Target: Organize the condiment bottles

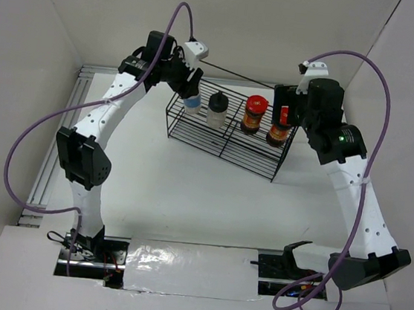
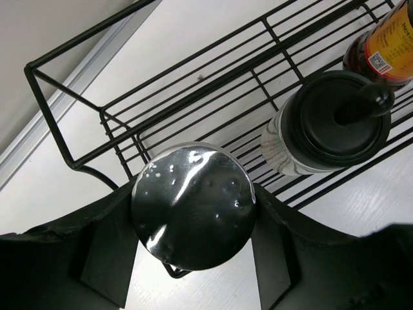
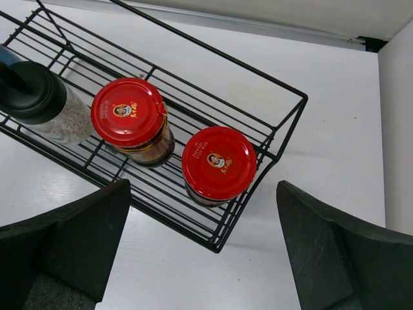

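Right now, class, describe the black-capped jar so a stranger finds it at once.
Along a black wire rack runs a row of four jars. Seen from above, the black-capped jar is second from left. Only it has a black cap; its neighbours are a blue-labelled jar and a red-lidded jar.

This is a robot test cell in a lab: plain white panel walls (image 1: 282, 21) box in a bare white tabletop (image 1: 188, 190) beneath the left gripper (image 1: 191, 90). A silver aluminium extrusion rail (image 1: 46, 178) runs far to its left. Looping purple cables (image 1: 10, 159) trail from two white jointed arms (image 1: 107, 110).
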Robot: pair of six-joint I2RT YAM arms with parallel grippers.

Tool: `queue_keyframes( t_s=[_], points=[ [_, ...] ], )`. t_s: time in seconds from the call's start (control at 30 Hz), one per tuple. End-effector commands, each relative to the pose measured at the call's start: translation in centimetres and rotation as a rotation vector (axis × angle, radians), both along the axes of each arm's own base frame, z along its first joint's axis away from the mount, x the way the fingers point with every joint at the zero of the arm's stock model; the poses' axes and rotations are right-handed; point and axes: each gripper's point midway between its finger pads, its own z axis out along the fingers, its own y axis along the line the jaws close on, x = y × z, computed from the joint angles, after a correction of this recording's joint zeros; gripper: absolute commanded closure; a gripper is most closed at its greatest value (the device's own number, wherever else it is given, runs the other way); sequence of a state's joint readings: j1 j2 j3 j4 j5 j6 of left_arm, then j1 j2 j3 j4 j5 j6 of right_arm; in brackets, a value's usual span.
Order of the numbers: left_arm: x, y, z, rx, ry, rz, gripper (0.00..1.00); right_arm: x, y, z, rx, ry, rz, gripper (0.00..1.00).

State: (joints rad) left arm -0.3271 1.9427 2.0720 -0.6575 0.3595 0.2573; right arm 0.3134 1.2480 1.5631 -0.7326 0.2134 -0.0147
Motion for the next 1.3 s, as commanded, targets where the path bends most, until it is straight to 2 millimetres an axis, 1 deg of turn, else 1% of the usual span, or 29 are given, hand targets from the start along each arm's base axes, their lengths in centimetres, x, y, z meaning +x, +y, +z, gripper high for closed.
queue_keyframes(
  t_s=[0.0, 0.07, 0.1, 0.13, 0.17, 0.23, 0.27, 0.33, 0.37, 0.47, 0.57, 0.7, 0.73, 0.77, 0.8, 0.83, 0.87, 0.9, 0.93, 0.97, 1.0, 1.03, 1.07, 1.1, 1.13, 1.17, 1.2, 1.23, 1.27],
  points=[
    [0.7, -0.8, 2.2, -0.025, -0.069, -0.009, 1.00, -0.4, -0.8, 0.5, 0.009, -0.011, -0.028, 0.00],
    [0.8, -0.8, 1.5, -0.019, -0.057, -0.007, 0.94, -0.3, -0.9, 0.2, 0.010, -0.006, -0.030, 0.00],
    [1.0, -0.8, 1.4, -0.019, -0.056, -0.004, 0.76, -0.3, -0.9, 0.1, 0.010, -0.004, -0.029, 0.00],
    [1.0, -0.9, 1.1, -0.018, -0.051, -0.004, 0.68, -0.3, -0.9, 0.0, 0.011, -0.001, -0.029, 0.00],
    [1.2, -0.8, 0.9, -0.017, -0.048, -0.002, 0.52, -0.2, -0.9, 0.0, 0.012, 0.001, -0.028, 0.00],
    [1.4, -0.9, 0.7, -0.018, -0.042, 0.003, 0.36, -0.1, -1.0, -0.2, 0.012, 0.006, -0.030, 0.00],
    [1.4, -0.9, 0.6, -0.017, -0.041, 0.003, 0.23, -0.1, -1.0, -0.2, 0.013, 0.004, -0.029, 0.00],
    [1.5, -0.9, 0.5, -0.020, -0.039, 0.009, 0.11, 0.0, -1.0, -0.2, 0.014, 0.006, -0.027, 0.00],
    [1.6, -1.0, 0.6, -0.025, -0.039, 0.010, 0.01, 0.1, -1.0, -0.3, 0.013, 0.008, -0.027, 0.00],
    [1.7, -1.1, 1.1, -0.037, -0.045, 0.014, 0.01, 0.2, -1.2, -0.3, 0.016, 0.007, -0.029, 0.00],
    [1.7, -1.2, 2.3, -0.061, -0.062, 0.018, 0.01, 0.3, -1.3, -0.4, 0.020, 0.014, -0.031, 0.00],
    [1.1, -1.2, 4.9, -0.099, -0.098, 0.023, 0.01, 0.4, -2.6, -0.5, 0.048, 0.022, -0.075, 0.00],
    [0.5, -1.2, 6.4, -0.113, -0.121, 0.017, 0.01, 0.4, -3.1, -0.7, 0.050, 0.031, -0.091, 0.00],
    [-0.1, -1.3, 7.3, -0.127, -0.125, 0.004, 0.01, 0.5, -3.6, -0.8, 0.058, 0.037, -0.110, 0.00],
    [-0.6, -1.4, 8.1, -0.139, -0.130, -0.009, 0.01, 0.5, -4.9, -1.0, 0.063, 0.041, -0.151, 0.00],
    [-1.8, -1.4, 9.7, -0.159, -0.143, -0.030, 0.01, 0.4, -5.8, -1.2, 0.067, 0.049, -0.175, 0.00],
    [-2.5, -1.3, 10.6, -0.168, -0.151, -0.036, 0.01, 0.4, -6.3, -1.6, 0.083, 0.061, -0.191, 0.00],
    [-3.1, -1.2, 11.0, -0.170, -0.153, -0.042, 0.01, 0.3, -8.2, -1.8, 0.092, 0.067, -0.246, 0.00],
    [-4.5, -0.9, 12.7, -0.180, -0.181, -0.053, 0.01, 0.1, -9.1, -2.3, 0.100, 0.086, -0.278, 0.00],
    [-5.3, -0.4, 13.1, -0.174, -0.188, -0.056, 0.01, -0.1, -10.6, -3.2, 0.106, 0.109, -0.331, 0.00],
    [-6.8, 0.3, 14.0, -0.170, -0.211, -0.063, 0.01, -0.6, -12.3, -3.8, 0.127, 0.125, -0.398, 0.00],
    [-7.5, 0.9, 14.3, -0.167, -0.216, -0.059, 0.01, -0.8, -13.2, -4.3, 0.137, 0.133, -0.434, 0.00],
    [-8.2, 1.7, 14.3, -0.160, -0.211, -0.045, 0.01, -1.2, -13.7, -5.8, 0.144, 0.162, -0.469, 0.00],
    [-9.1, 3.6, 14.5, -0.155, -0.213, -0.012, 0.01, -1.7, -15.1, -5.7, 0.191, 0.137, -0.531, 0.00],
    [-9.6, 6.1, 14.0, -0.136, -0.191, 0.060, 0.01, -2.8, -16.1, -8.2, 0.238, 0.168, -0.598, 0.00],
    [-9.6, 6.1, 14.0, -0.135, -0.191, 0.061, 0.01, -2.8, -16.1, -8.2, 0.238, 0.168, -0.598, 0.00],
    [-10.1, 8.7, 12.9, -0.118, -0.150, 0.125, 0.01, -3.4, -16.0, -8.1, 0.279, 0.142, -0.610, 0.00],
    [-10.3, 10.1, 12.1, -0.114, -0.119, 0.167, 0.01, -3.6, -16.4, -8.4, 0.301, 0.125, -0.629, 0.00],
    [-10.8, 12.9, 10.4, -0.103, -0.069, 0.243, 0.01, -4.4, -16.2, -9.7, 0.316, 0.135, -0.638, 0.00]
  ],
)
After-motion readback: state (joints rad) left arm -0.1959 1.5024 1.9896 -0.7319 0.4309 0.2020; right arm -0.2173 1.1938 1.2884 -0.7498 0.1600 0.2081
